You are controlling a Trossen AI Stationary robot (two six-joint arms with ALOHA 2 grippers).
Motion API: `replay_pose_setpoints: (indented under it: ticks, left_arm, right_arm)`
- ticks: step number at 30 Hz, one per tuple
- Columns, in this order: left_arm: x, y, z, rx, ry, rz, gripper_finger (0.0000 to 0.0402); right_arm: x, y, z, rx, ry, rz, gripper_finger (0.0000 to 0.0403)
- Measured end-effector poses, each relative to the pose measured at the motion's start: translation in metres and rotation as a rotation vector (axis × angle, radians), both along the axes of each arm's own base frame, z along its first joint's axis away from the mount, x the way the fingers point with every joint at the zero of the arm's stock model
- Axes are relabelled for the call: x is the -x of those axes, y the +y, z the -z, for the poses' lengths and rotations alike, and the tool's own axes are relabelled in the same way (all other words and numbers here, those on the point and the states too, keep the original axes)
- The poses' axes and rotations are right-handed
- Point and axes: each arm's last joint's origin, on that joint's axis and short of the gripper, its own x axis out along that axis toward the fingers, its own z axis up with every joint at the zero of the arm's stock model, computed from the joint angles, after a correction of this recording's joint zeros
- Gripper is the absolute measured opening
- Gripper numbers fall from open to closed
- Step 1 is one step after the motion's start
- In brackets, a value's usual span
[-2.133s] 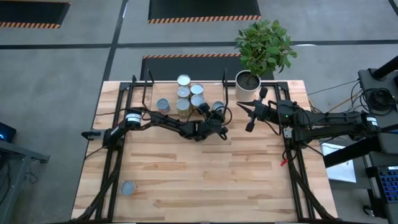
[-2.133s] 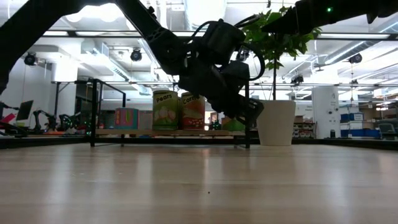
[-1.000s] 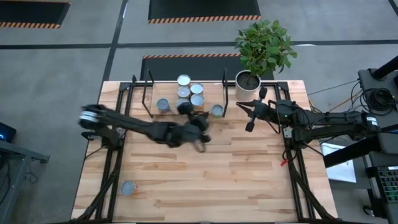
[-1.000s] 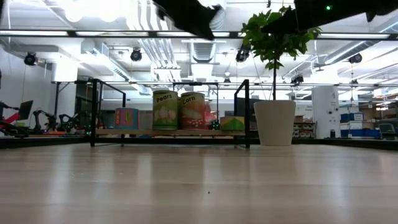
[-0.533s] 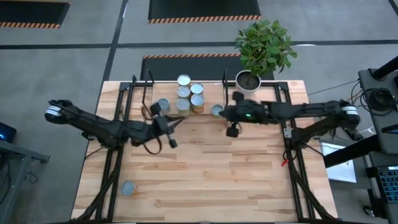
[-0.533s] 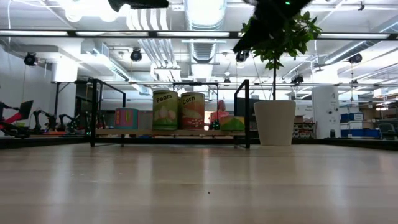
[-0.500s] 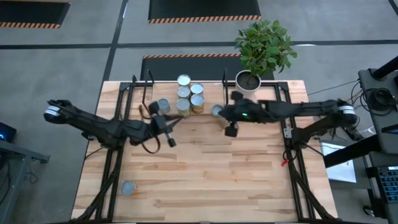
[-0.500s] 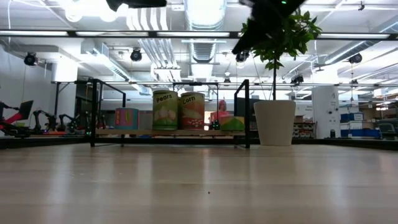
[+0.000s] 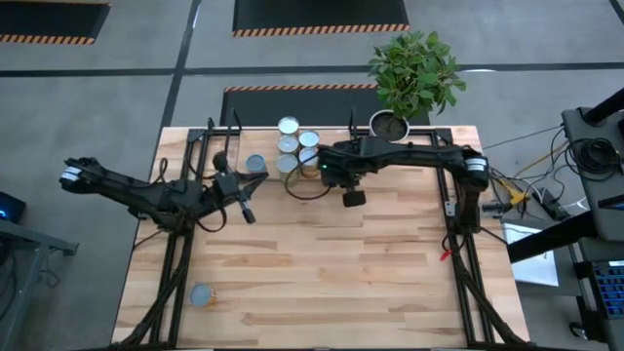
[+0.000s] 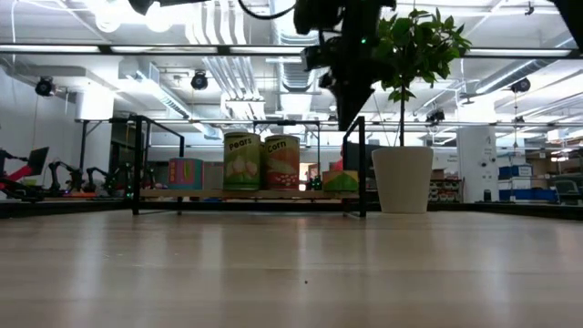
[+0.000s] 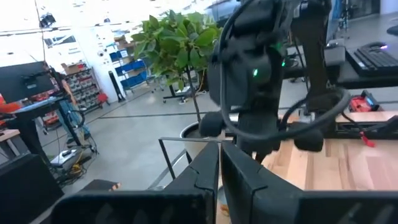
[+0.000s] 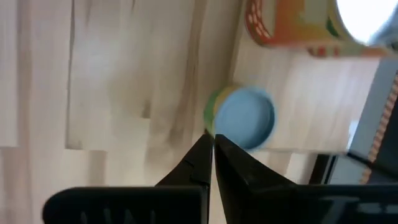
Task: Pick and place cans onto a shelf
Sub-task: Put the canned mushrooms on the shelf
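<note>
Several cans [image 9: 289,144] stand on the wooden board of the black-rod shelf [image 10: 246,193] at the table's far edge. One low can with a pale-blue top and green label [image 12: 245,118] stands at the shelf's right end [image 10: 340,180]; the right arm hides it in the high view. My right gripper [image 9: 351,199] is shut and points down, above and just in front of that can [image 12: 211,142], clear of it [image 10: 346,117]. My left gripper [image 9: 248,216] is shut and empty [image 11: 220,155], above the table in front of the shelf's left part. One more can [image 9: 200,293] lies near the table's front left corner.
A white pot with a green plant [image 9: 388,127] stands right of the shelf [image 10: 404,178]. Black frame rails [image 9: 175,263] run along the table's left and right sides. The wide wooden tabletop [image 9: 331,273] lies in front of both grippers.
My left gripper has drawn back from the table's middle toward its left edge. My right arm has swung from the table's right side toward the left, and its gripper now hangs over the shelf's right end. The cans have stayed in place.
</note>
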Motion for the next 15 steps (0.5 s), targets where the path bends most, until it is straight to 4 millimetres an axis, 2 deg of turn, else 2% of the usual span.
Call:
replay_pose_setpoints:
  ticks: [9, 15]
  left_arm:
    - [0.019, -0.002, -0.004, 0.011, -0.030, 0.039, 0.0000]
    - [0.028, -0.002, -0.009, 0.038, -0.061, 0.057, 0.0000]
  right_arm:
    - [-0.017, -0.004, 0.018, 0.033, 0.029, -0.140, 0.0008]
    - [-0.022, -0.006, 0.031, 0.085, 0.058, -0.158, 0.0008]
